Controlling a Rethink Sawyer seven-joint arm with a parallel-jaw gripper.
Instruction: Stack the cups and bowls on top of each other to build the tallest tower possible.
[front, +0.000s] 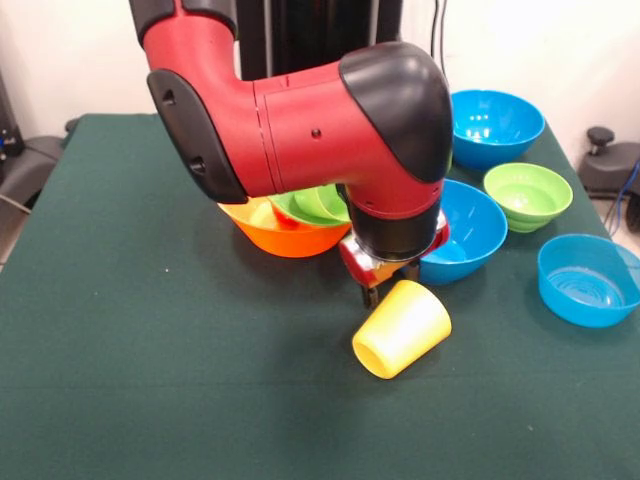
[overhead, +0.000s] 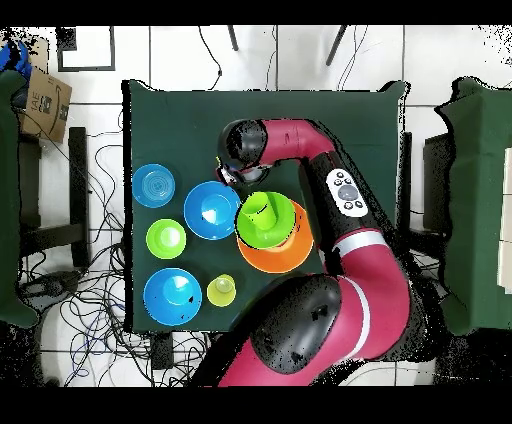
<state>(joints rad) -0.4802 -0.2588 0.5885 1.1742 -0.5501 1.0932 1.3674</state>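
A bright yellow cup (front: 402, 328) lies on its side on the green cloth, mouth away from the camera. My gripper (front: 388, 285) is low, right behind the cup's open end and touching or nearly touching it. In the overhead view the gripper (overhead: 232, 176) sits beside a medium blue bowl (overhead: 211, 209), and the wrist hides the yellow cup. A glossy red thing (front: 358, 262), part of the gripper itself, shows at the gripper's side. The tower is the orange bowl (front: 290, 238) holding the lime green bowl (overhead: 262, 228) with a lime green cup (overhead: 258, 208) in it.
To the right of the gripper in the front view stand a medium blue bowl (front: 462, 232), a second blue bowl (front: 496, 126), a small green bowl (front: 528, 196) and a shallow blue bowl (front: 588, 282). A pale yellow cup (overhead: 221, 290) stands upright near the robot's base.
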